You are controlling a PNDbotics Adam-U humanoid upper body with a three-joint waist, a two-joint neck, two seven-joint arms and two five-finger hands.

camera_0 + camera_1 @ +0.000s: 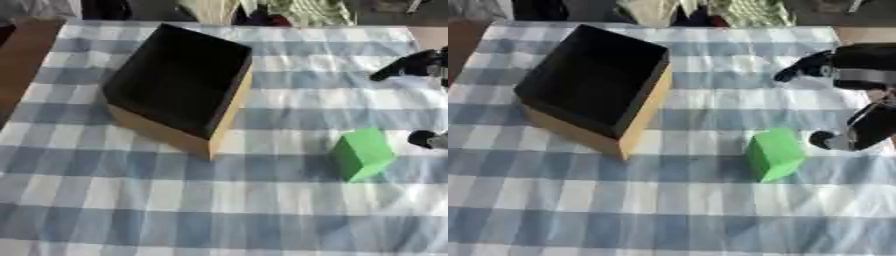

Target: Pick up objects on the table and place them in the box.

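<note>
On the blue-and-white checked cloth [131, 200] stands 1 open box [179, 82] (black inside, tan outside), toward the far left. A green block [773, 154] sits on the cloth to its right, well apart from it. The right hand [859, 100] comes in from the right edge, just beside the block without touching it, fingers spread and holding nothing.
</note>
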